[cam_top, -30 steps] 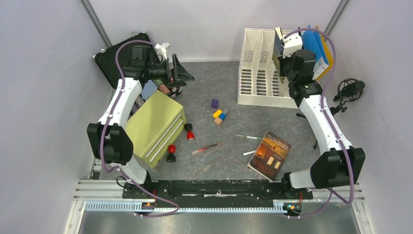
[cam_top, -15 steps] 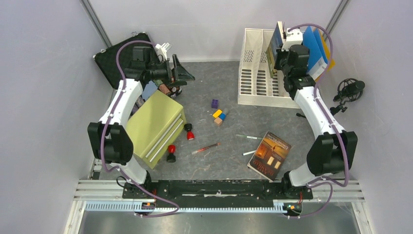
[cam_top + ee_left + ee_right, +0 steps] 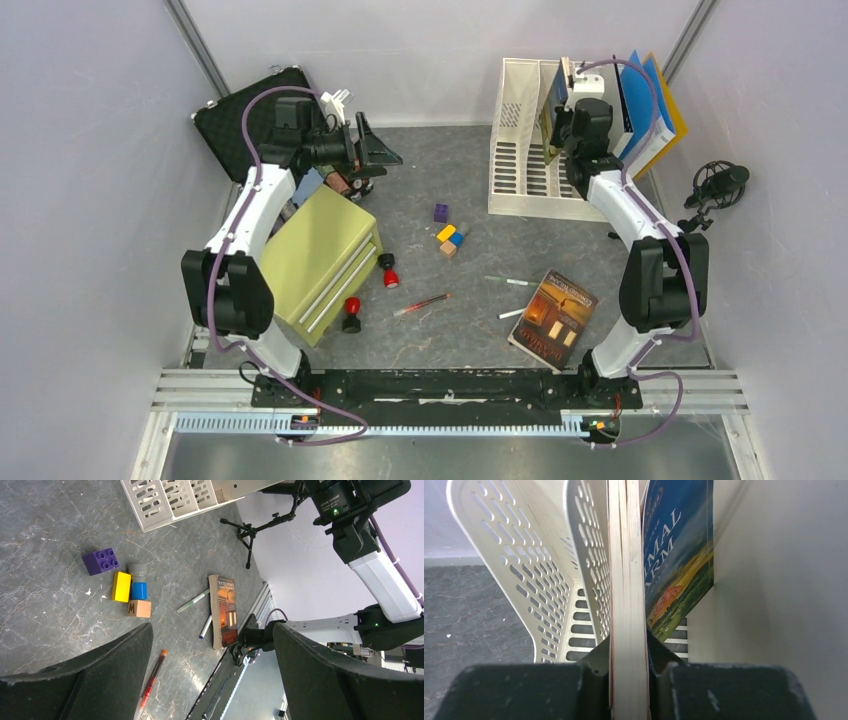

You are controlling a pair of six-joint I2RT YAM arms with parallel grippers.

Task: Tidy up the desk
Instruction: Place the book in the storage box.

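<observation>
The desk fills the middle of the overhead view, dark grey with pale veins, and both arms reach to its far side

The right claw is closed on a book, pinching the block of pages from both sides so the book stands upright with its page edges facing the wrist camera. A separate blue book stands behind it to the right. From above, the claw and book are over the white slotted file rack at the far right of the desk, close to one of its inner walls. Whether the book touches the rack's floor cannot be told. Blue and yellow folders stand at the rack's right end.

The left claw is open wide with nothing between its fingers, above the far left of the desk near a yellow-green drawer cabinet and a black case.

Loose on the desk are a purple block just beside a small cluster of yellow, blue and tan blocks, a red pen, two more pens and another book lying flat near the right arm's base. Two red-and-black pieces lie in front of the cabinet
</observation>
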